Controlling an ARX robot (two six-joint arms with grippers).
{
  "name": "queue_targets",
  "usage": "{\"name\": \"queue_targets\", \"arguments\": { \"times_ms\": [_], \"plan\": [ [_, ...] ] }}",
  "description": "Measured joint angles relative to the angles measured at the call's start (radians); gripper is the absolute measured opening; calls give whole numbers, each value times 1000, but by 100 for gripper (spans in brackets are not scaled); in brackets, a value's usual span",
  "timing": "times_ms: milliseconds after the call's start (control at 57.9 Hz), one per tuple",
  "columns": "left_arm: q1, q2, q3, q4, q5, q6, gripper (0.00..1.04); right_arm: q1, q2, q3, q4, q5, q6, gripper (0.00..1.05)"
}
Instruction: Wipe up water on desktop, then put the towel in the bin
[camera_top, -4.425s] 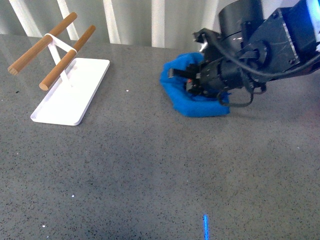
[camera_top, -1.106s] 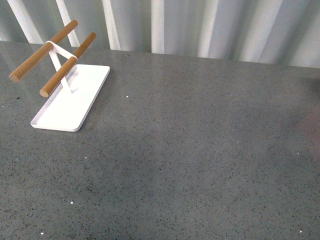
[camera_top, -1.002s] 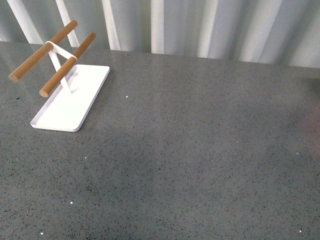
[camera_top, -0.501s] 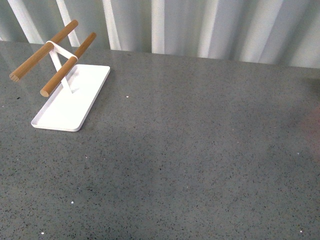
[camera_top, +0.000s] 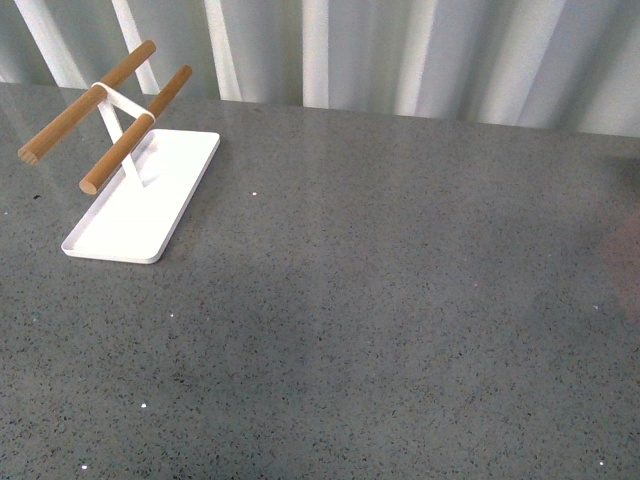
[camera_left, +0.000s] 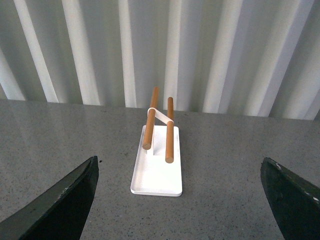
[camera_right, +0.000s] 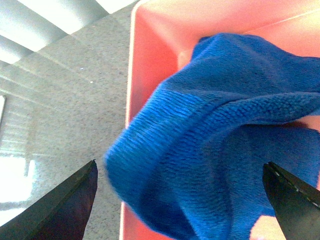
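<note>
Front view: 1 white tray (camera_top: 135, 205) carrying 2 wooden rods (camera_top: 132, 130) is seen at 10 o'clock on the tabletop (camera_top: 380, 300); 0 claws are shown.

Left wrist view: the left claw (camera_left: 180, 200) is spread apart, empty.

Right wrist view: the right claw (camera_right: 182, 205) is spread apart; 1 towel (camera_right: 220, 145) is seen over 1 red bin (camera_right: 155, 45).

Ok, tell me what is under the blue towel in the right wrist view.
A salmon-pink bin lies under the towel; its rim and one inner wall show beside the grey desktop. The bin's floor is covered by the cloth.
</note>
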Motion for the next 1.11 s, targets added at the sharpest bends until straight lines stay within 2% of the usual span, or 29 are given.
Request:
{"name": "queue_targets", "arguments": {
  "times_ms": [69,173,553,830,951,1054,1106],
  "plan": [
    [0,0,0,0,0,0,98,0,-3,-16,-13,-82,-11,98],
    [0,0,0,0,0,0,98,0,-2,-35,9,-113,-6,98],
    [0,0,0,0,0,0,98,1,-71,-42,32,-68,-23,98],
    [0,0,0,0,0,0,98,92,-319,-41,233,127,-42,98],
    [0,0,0,0,0,0,98,154,-472,-97,386,202,-79,97],
    [0,0,0,0,0,0,98,240,-640,-267,641,338,74,80],
    [0,0,0,0,0,0,98,296,-742,-354,654,393,155,71]
  ]
}}
